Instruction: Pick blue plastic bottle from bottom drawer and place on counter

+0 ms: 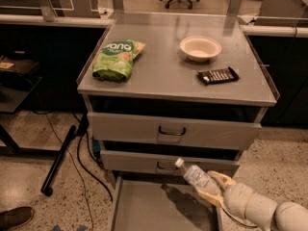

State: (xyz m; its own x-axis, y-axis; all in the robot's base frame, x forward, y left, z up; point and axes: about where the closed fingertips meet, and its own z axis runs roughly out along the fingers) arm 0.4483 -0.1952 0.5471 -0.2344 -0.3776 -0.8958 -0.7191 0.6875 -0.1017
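- Found gripper (211, 187) low at right, over the right side of the pulled-out bottom drawer (139, 208). Logged fingers (220, 179) clamped round the lower body of the blue plastic bottle (195, 175).
- Noted bottle tilted, white cap (179, 162) up and to the left, base hidden inside the grip. Judged it lifted off the tray floor, going by the shadow (177, 198) cast well apart beneath it. Put the low grip down to leaving the cap end free and the base ready to set down first.
- Judged the pick made and the placing not yet done.
- Saw cap overlapping the front of the middle drawer (139, 161); could not tell whether touching or apart. Reckoned a need to draw the bottle outward before raising it, since both upper fronts stood over the way up.
- Logged top drawer (125, 128) above that, dark loop handle at its centre, front standing slightly proud of the cabinet.
- Recorded the surface (163, 83) furthest off, carrying a green snack bag (118, 59) at left, a white bowl (200, 48) at rear right and a dark wrapped bar (217, 75) just in front of the bowl. Marked the bare front stretch between bag and bar as the likeliest set-down spot, nearest the gripper.
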